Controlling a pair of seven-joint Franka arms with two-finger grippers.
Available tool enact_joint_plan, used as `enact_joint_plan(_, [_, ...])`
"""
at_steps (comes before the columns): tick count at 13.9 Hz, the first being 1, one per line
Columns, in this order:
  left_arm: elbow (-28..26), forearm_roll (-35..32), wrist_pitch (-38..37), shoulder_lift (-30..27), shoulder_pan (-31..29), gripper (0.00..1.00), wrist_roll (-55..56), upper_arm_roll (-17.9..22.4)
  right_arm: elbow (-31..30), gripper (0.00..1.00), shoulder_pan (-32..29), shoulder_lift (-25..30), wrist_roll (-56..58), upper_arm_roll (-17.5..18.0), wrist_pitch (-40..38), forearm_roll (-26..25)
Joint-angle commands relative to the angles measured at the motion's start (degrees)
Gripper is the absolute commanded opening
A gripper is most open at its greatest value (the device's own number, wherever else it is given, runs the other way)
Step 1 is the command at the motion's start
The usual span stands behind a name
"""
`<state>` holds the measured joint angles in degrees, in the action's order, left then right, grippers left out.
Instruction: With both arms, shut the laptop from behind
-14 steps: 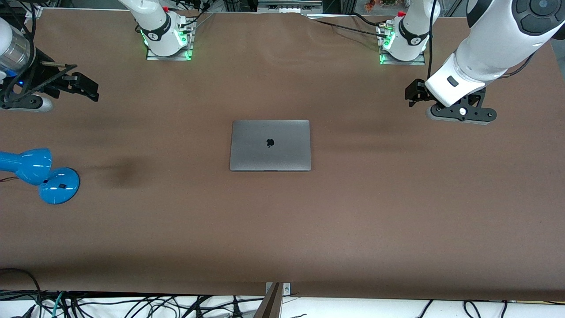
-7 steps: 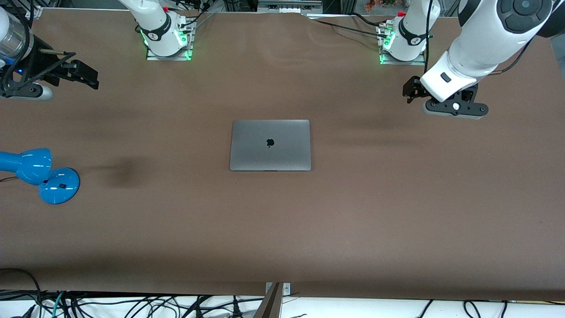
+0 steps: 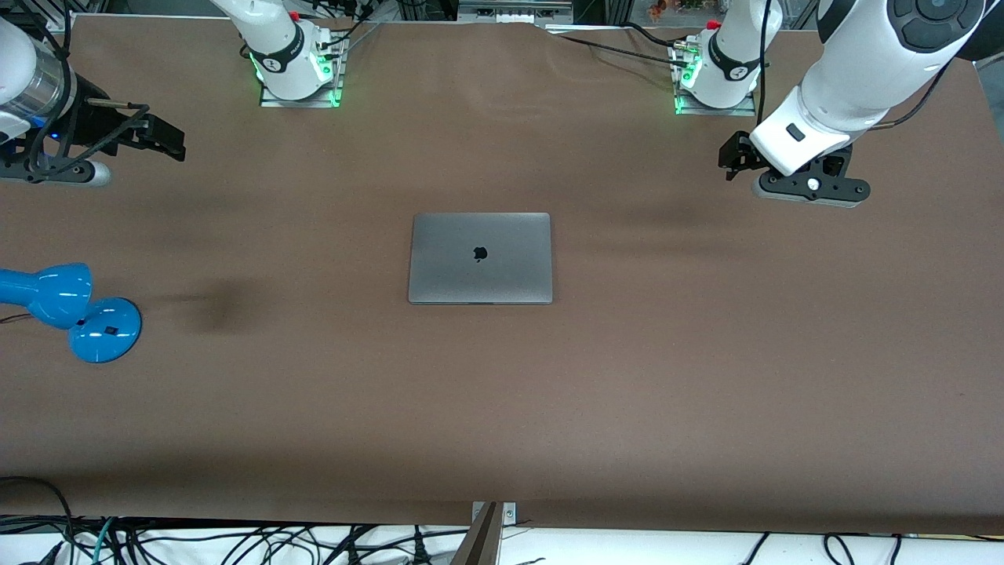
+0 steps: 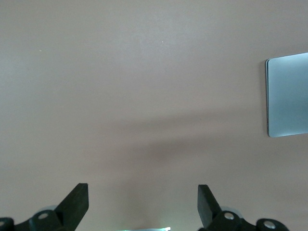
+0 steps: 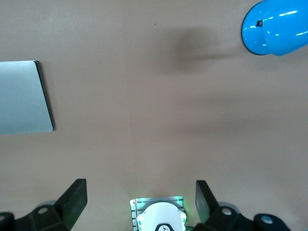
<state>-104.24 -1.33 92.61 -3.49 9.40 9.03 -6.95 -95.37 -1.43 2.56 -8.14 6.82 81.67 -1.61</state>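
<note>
The space-grey laptop [image 3: 480, 257] lies flat and shut in the middle of the table, lid up with the dark apple logo showing. Part of it shows in the left wrist view [image 4: 288, 94] and in the right wrist view [image 5: 21, 98]. My left gripper [image 3: 732, 162] hangs over bare table toward the left arm's end, well apart from the laptop; its jaws are wide open and empty [image 4: 143, 204]. My right gripper [image 3: 166, 141] hangs over bare table toward the right arm's end, also wide open and empty [image 5: 139, 197].
A blue desk lamp [image 3: 70, 310] lies on the table at the right arm's end, nearer the front camera; it also shows in the right wrist view [image 5: 276, 26]. The arm bases [image 3: 298, 74] [image 3: 714, 78] stand along the table edge farthest from the camera. Cables hang below the near edge.
The left gripper shifted a little toward its base. The right gripper shifted slightly toward the table's far edge. The laptop has not moved.
</note>
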Motion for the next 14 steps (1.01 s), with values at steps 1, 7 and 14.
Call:
enact_joint_plan(1, [0.97,1.33,0.2,0.24,0.09,1.0,-1.47,0.36,-0.61,1.0,-0.5,0.61,0.76,0.21,0.34,1.0])
enact_joint_plan(7, [1.06,1.33,0.2,1.03,0.26,1.0,-1.47,0.27,-0.52,1.0,-0.5,0.17,0.85,0.21,0.07,1.0])
enact_joint_plan(14, [1.15,2.92,0.55,1.65,0.7,1.0,-1.38,0.18,-0.44,1.0,-0.5,-0.1,0.85,0.21,0.16,1.0])
